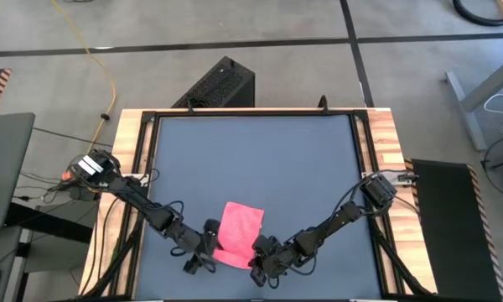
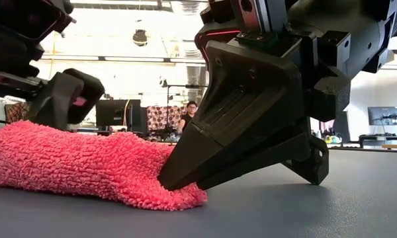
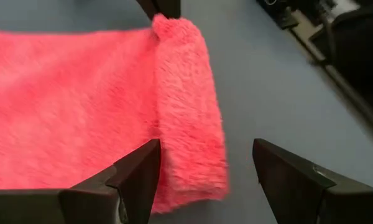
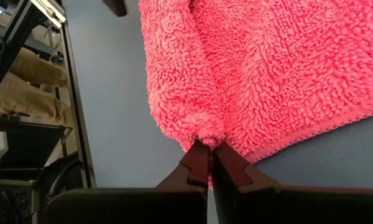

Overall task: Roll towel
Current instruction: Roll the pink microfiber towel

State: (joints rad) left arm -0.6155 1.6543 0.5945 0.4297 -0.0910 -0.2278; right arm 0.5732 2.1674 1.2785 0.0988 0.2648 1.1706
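the towel (image 1: 239, 234) lies on the near part of the dark surface (image 1: 260, 159), about midway between left and right, with both arms reaching in to its near edge. that near edge is already turned over into a short fold (one turn at most, from the left wrist view), while the rest lies flat toward the far side.

the right gripper (image 4: 209, 163) is clamped on a pinch of the towel at the right end of the fold, its tips pressed together with pink pile bunched between them. the left gripper (image 3: 205, 168) stands spread wide at the left end of the fold, one finger resting on the flat cloth, the other over bare surface, and the rolled edge between them; it holds nothing.

so the roll looks only just begun, and the left side seems between grips. the next move probably calls for the left gripper to close on the fold's left end, level with the right, then both to carry the fold toward the far edge together, so the roll stays straight.
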